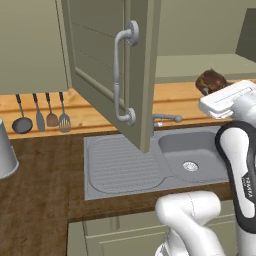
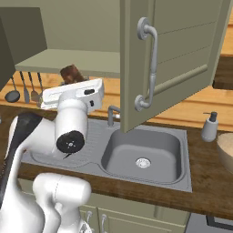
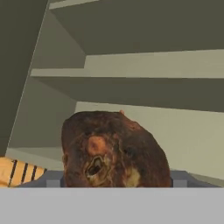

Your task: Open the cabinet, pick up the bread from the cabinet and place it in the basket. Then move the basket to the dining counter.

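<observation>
Sage-green, with a recessed panel and a long curved grey metal bar handle, the door of the wall cabinet (image 1: pixel 107 60) stands swung open in the upper middle of the left base view. At the right edge, the small dark-brown rough lump of bread (image 1: pixel 212 80) is held in front of the lowest cabinet shelf, and the white hand of the arm is directly in front of it.

In the right base view the same open door is in the upper right. The bread (image 2: pixel 72 73) shows in the upper left, above the white hand. At the right edge, part of the pale tan speckled basket (image 2: pixel 226 150) rests on the dark wooden worktop, near a grey soap dispenser (image 2: pixel 210 127).

In the hand view the bread (image 3: pixel 114 151) is very near, low in the centre. The gripper (image 3: pixel 114 180) has its jaws wide apart, one dark tip at each side of the lump, and holds the bread.

I judge the step is the carrying of the bread to the basket. The next move calls for moving it over to the basket and then releasing it there.
</observation>
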Controlling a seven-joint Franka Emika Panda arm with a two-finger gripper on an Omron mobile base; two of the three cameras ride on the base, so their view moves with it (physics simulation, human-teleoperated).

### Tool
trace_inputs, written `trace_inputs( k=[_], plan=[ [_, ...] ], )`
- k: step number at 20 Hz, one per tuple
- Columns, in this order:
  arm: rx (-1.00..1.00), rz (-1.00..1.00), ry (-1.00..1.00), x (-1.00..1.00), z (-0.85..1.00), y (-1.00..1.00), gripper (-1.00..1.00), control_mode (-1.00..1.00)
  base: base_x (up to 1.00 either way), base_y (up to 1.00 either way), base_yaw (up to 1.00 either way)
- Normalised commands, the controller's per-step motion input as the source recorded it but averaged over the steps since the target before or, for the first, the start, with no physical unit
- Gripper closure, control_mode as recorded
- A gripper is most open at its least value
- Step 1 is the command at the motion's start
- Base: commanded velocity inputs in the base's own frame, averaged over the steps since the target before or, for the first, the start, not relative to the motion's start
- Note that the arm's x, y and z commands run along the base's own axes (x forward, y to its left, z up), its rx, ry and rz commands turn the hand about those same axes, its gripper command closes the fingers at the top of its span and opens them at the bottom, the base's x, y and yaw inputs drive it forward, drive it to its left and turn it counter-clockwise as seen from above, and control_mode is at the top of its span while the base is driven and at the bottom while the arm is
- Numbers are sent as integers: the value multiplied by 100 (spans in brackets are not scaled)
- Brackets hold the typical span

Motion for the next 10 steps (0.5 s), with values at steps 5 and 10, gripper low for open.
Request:
trace_inputs(
  k=[5, 10],
  plan=[
    [0, -5, -7, -100, -5, 0, 100, -100, 0, 0, 0],
    [0, -5, -2, -100, -32, 0, 100, -100, 0, 0, 0]
  ],
)
